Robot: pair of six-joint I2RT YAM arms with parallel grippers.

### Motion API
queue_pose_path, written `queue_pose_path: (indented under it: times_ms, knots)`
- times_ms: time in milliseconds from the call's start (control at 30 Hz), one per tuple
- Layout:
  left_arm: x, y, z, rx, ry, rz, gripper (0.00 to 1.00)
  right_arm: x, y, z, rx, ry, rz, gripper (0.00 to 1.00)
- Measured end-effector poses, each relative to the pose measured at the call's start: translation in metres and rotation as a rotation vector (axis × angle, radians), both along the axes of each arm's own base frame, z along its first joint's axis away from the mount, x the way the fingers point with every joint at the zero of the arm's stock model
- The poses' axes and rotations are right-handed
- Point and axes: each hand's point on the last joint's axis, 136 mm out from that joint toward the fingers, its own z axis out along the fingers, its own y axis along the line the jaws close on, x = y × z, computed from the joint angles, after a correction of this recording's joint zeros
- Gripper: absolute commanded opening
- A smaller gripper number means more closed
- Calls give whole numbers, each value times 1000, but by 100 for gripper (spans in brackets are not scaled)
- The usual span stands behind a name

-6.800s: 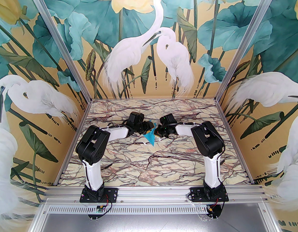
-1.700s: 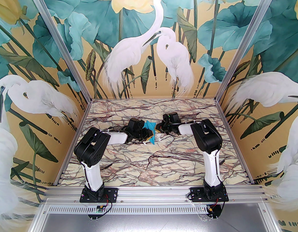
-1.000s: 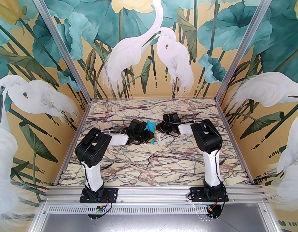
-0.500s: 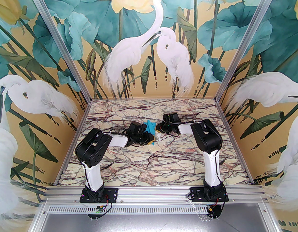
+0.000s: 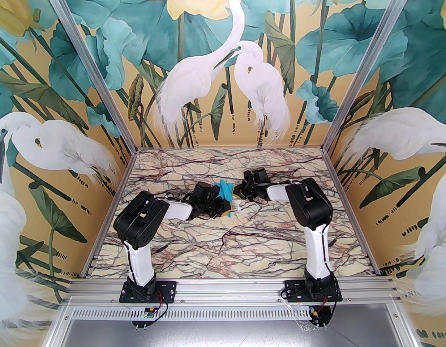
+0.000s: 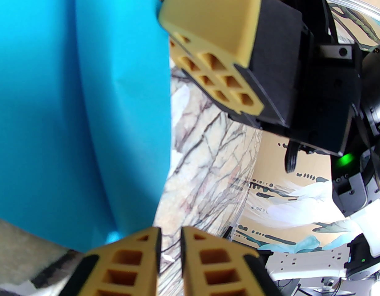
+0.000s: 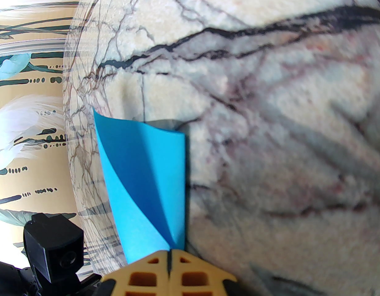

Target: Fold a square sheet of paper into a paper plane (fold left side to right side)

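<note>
Wrist cam: paper (image 7: 143, 180) in R gripper (image 7: 169, 256)

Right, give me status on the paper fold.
Right gripper shut on blue paper. Left gripper slightly open, empty, beside it. Tight quarters between them.

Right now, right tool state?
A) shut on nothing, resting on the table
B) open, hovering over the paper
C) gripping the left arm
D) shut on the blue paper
D: in the right wrist view the blue paper fans out from between the closed fingers of the right tool.
</note>
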Motion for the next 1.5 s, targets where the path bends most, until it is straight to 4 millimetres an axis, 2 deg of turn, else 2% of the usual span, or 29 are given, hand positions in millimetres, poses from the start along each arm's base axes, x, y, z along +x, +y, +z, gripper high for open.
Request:
queue_pose_path:
  times_ms: [400, 1500]
  knots:
    - [-2, 1, -12, 14, 23, 0, 20, 0, 0, 0, 0, 0, 0, 0]
    - [-1, 1, -10, 11, 19, 0, 23, 1, 0, 0, -40, -11, 21, 0]
